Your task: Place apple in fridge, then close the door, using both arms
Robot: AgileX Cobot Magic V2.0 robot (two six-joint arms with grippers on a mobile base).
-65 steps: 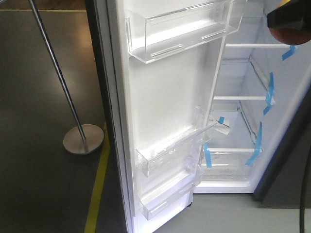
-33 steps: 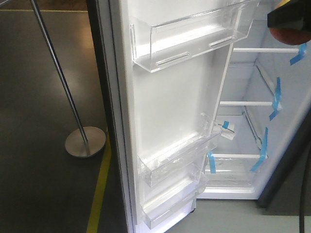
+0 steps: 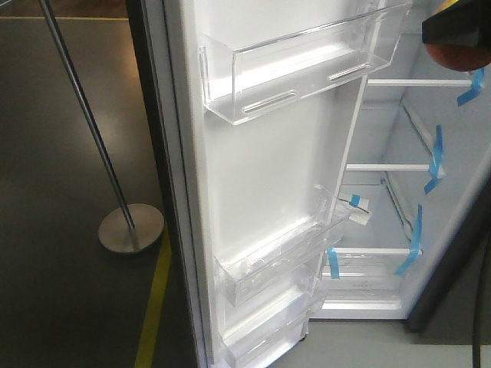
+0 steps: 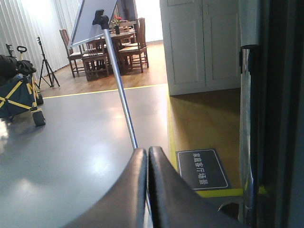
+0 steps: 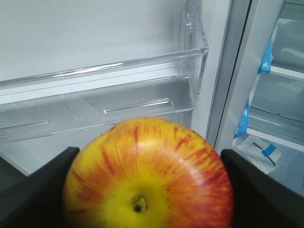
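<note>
The red and yellow-orange apple (image 5: pixel 148 175) fills the right wrist view, with my right gripper (image 5: pixel 148 190) shut on it, black fingers (image 5: pixel 33 190) on both sides. In the front view this gripper (image 3: pixel 457 38) hangs at the top right corner, a dark red edge of the apple (image 3: pixel 453 55) showing under it. The door (image 3: pixel 268 176) stands wide open, white lining and clear bins facing me. The fridge (image 3: pixel 399 207) interior lies right of it, with white shelves and blue tape. My left gripper (image 4: pixel 147 154) is shut and empty, left of the door's dark outer edge (image 4: pixel 266 104).
A metal pole (image 3: pixel 84 115) on a round base (image 3: pixel 130 228) stands left of the door, beside a yellow floor line (image 3: pixel 157 299). The upper clear door bin (image 5: pixel 118 95) is just ahead of the apple. A dark floor mat (image 4: pixel 202 168) lies near the door's foot.
The door and fridge have shifted in the front view; the upper door bin now sits lower in the picture. The right gripper with the apple stays in the same top right corner.
</note>
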